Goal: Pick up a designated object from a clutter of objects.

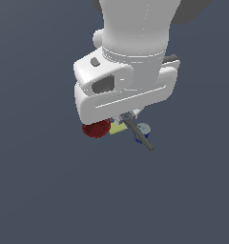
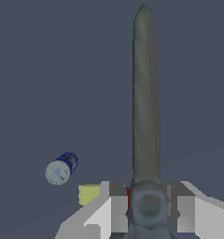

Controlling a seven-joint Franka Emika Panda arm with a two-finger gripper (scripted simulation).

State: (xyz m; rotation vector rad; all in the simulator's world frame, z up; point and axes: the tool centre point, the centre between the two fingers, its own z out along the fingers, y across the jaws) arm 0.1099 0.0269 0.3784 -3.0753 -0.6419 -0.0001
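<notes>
With my hand [image 2: 149, 205] clamped on the scissors [image 2: 145, 102] at the pivot so the blades jut straight out from it, I judge them lifted above the can [image 2: 60, 168], sponge [image 2: 89, 193] and bowl [image 1: 96, 128].

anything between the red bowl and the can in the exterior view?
Yes: the yellow sponge sits between the red bowl and the blue-and-white can, with the scissors blade angling across in front of the can, in the exterior view.

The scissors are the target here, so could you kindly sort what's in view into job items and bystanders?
Job:
- scissors, dark blades sticking out from the hand
- hand, shut on them at the pivot

Lying about:
- red bowl
- yellow sponge
- blue-and-white can
</notes>
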